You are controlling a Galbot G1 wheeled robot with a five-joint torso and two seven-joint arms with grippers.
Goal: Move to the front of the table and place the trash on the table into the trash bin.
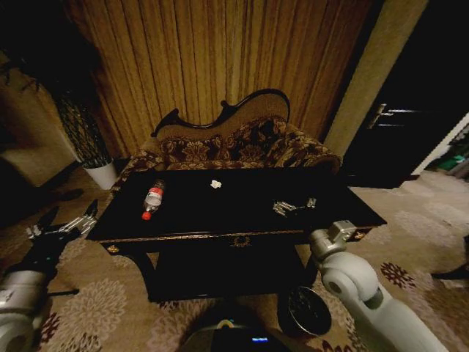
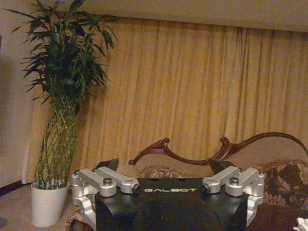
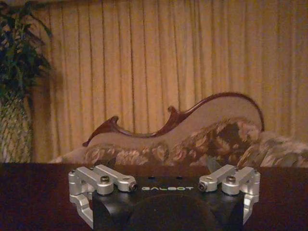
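The robot faces the front edge of the glossy black worktop (image 1: pixel 242 220), and I see it from the head camera with a carved patterned sofa (image 1: pixel 234 147) and tall golden curtains (image 1: pixel 220 59) behind it.

The trash lies untouched. The clear bottle (image 1: pixel 152 199) rests on its side on the left part of the worktop, its red cap pointing toward the front edge. A small white crumpled scrap (image 1: pixel 215 184) sits well apart from it, near the middle of the far edge.

The left gripper (image 1: pixel 69 214) hangs just off the front-left corner of the worktop, above the flowered carpet (image 1: pixel 110 308). Its jaws are spread wide and hold nothing. From its wrist camera, the left gripper (image 2: pixel 166 166) looks toward the sofa and a tall leafy plant in a white pot (image 2: pixel 46 204).

The right gripper (image 1: pixel 293 207) hovers over the right part of the worktop, well apart from both pieces of trash, while its white forearm rises from beyond the front-right corner. Its own camera shows the right gripper (image 3: pixel 163 166) with jaws likewise wide and empty, and the dark surface running out toward the sofa.

The trash bin (image 1: pixel 302 314) stands on the carpet just in front of the worktop's right end, beside the right arm's elbow.
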